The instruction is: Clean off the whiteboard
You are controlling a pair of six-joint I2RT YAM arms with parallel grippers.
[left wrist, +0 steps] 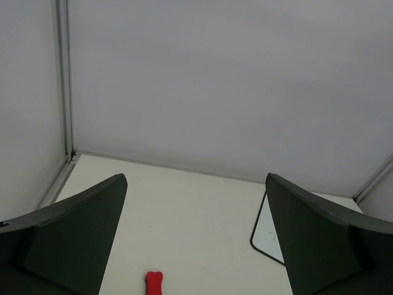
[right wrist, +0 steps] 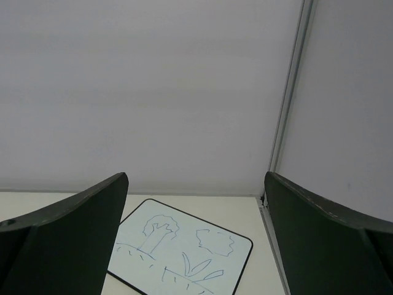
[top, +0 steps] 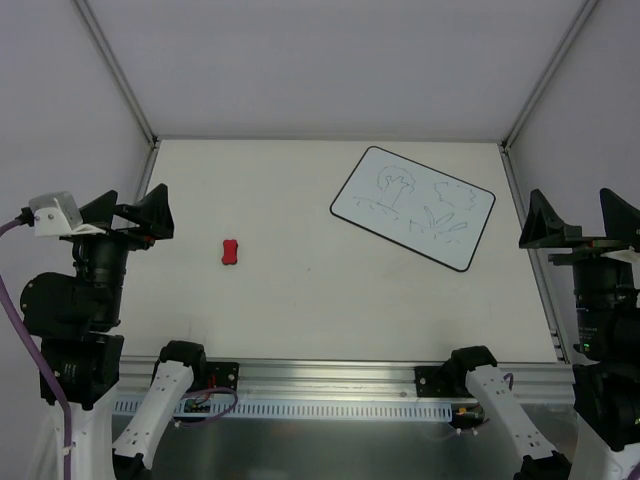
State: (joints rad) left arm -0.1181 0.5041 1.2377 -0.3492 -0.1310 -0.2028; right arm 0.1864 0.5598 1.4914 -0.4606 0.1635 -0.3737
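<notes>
Left tool [top: 130,212]: black, two wedge-shaped fingers [left wrist: 73,239] set wide apart, nothing between them. Held up off the pale cream bench [top: 330,300], pointing toward the white far wall [top: 330,70]. Carried on a left arm folded back at the left edge of the bench, with a grey camera block [top: 52,212] on the wrist and a purple cable [top: 20,300] trailing down beside it.

Right tool [top: 578,215]: same black two-finger make, fingers [right wrist: 67,233] likewise spread wide and gripping nothing. Raised at the right edge of the bench on a folded right arm, also pointing toward the far wall.

Flat white rectangular whiteboard [top: 413,207] with rounded corners and thin black edge: lying flat on the far right part of the bench, turned at an angle to its edges, well apart from both tools. Thin dark doodles on its face: a tree, a cloud-like outline, a leafy sprig, short ground strokes. Seen in part ahead of the right tool in the right wrist view [right wrist: 184,252]; only one corner [left wrist: 270,236] seen in the left wrist view.

Small red bone-shaped eraser [top: 231,252]: on the bench left of centre, ahead of the left tool, well apart from the whiteboard.

Slotted aluminium rail [top: 330,378]: along the near edge of the bench, between the arm bases.
</notes>
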